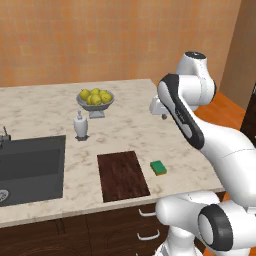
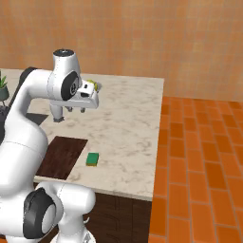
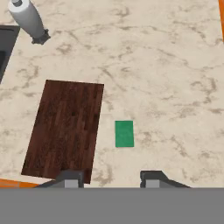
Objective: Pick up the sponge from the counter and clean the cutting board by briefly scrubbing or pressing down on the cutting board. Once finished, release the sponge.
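The sponge point(image 1: 159, 167) point(image 2: 92, 159) point(image 3: 124, 134) lies green side up on the marbled counter point(image 1: 45, 112), just right of the cutting board point(image 1: 122, 175) point(image 2: 60, 156) point(image 3: 65, 130) and apart from it. The dark reddish-brown board lies flat near the counter's front edge. My gripper point(image 1: 161, 116) point(image 2: 76, 110) point(image 3: 110, 180) hangs well above the counter, roughly over the sponge and pointing down. It is open and holds nothing. In the hand view the sponge sits a little ahead of the gap between the fingertips point(image 3: 70, 179).
A white soap dispenser point(image 1: 81, 125) point(image 3: 29, 19) stands behind the board, with a bowl of yellow fruit point(image 1: 95, 100) further back. The dark sink basin point(image 1: 30, 170) is at the left. The counter ends at the right over an orange tiled floor point(image 2: 204, 161).
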